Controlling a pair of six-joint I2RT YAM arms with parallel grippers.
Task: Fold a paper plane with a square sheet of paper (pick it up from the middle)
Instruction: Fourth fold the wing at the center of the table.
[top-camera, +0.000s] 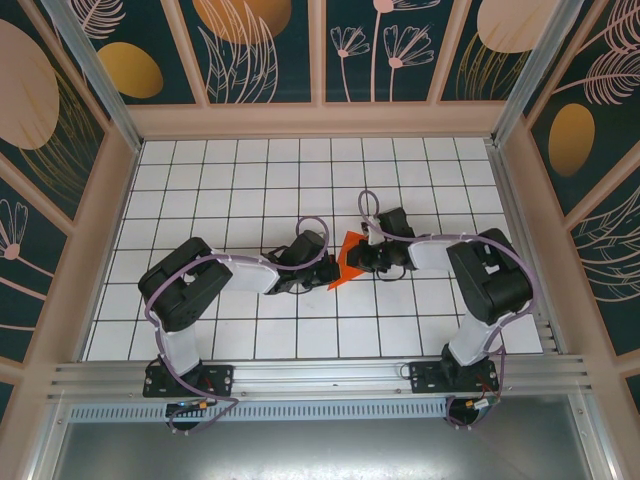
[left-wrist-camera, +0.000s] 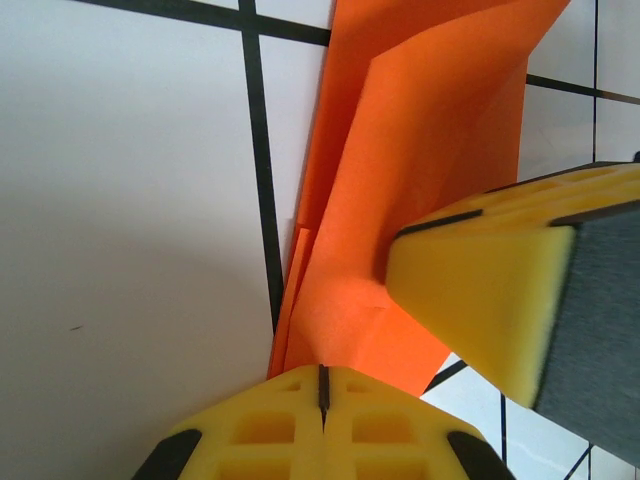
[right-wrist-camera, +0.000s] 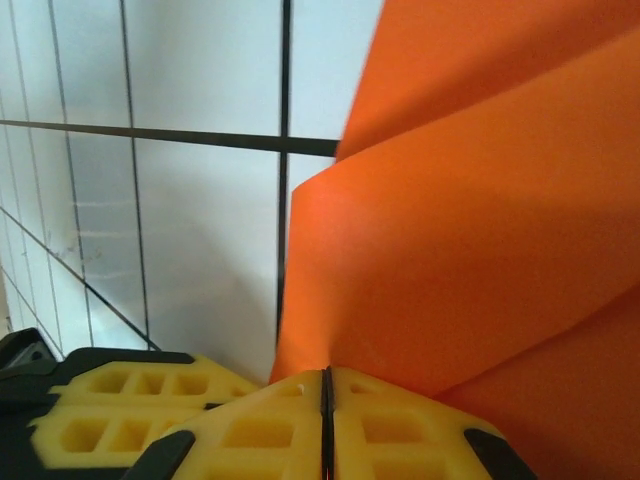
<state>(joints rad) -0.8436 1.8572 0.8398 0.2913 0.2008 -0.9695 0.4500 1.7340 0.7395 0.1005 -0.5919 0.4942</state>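
Observation:
The square sheet of paper (top-camera: 343, 262) is bright orange-red and folded into creased, layered flaps, held just above the white tiles between both arms. My left gripper (top-camera: 322, 272) meets it from the left. In the left wrist view the yellow jaws (left-wrist-camera: 322, 385) are pressed shut on the paper's (left-wrist-camera: 430, 150) lower tip. My right gripper (top-camera: 360, 258) meets it from the right. Its jaws (right-wrist-camera: 325, 390) are still slightly open at a fold, and the paper (right-wrist-camera: 480, 250) rises over them. A yellow finger (left-wrist-camera: 480, 300) of the right gripper presses on the flap close to my left jaws.
The white tiled table (top-camera: 250, 190) with black grid lines stretches open to the back and sides. Pink-framed patterned walls (top-camera: 110, 200) enclose it. An aluminium rail (top-camera: 320, 378) runs along the near edge by the arm bases. The left gripper's yellow fingers (right-wrist-camera: 120, 410) sit low on the left.

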